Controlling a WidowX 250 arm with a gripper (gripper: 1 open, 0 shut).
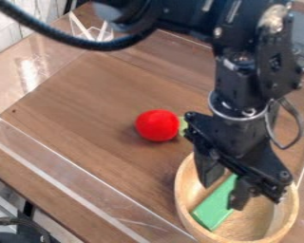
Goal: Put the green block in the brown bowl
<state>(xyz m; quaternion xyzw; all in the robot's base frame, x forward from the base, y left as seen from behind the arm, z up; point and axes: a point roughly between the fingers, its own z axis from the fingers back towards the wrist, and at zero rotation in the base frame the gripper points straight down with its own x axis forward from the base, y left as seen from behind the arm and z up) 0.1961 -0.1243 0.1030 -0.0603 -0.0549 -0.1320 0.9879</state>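
Observation:
The green block (pixel 218 209) lies slanted inside the brown bowl (pixel 182 195) at the lower right, its lower end resting near the bowl's left wall. My gripper (pixel 239 186) points straight down over the bowl. Its dark fingers stand apart on either side of the block's upper end, which they partly hide. The jaws look open, and I see no clamp on the block.
A red round plush with a green stem (pixel 156 125) sits on the wooden table (pixel 91 104) just left of the bowl. A clear plastic wall (pixel 66 180) borders the table's front and left edges. Black cables and the arm fill the upper right.

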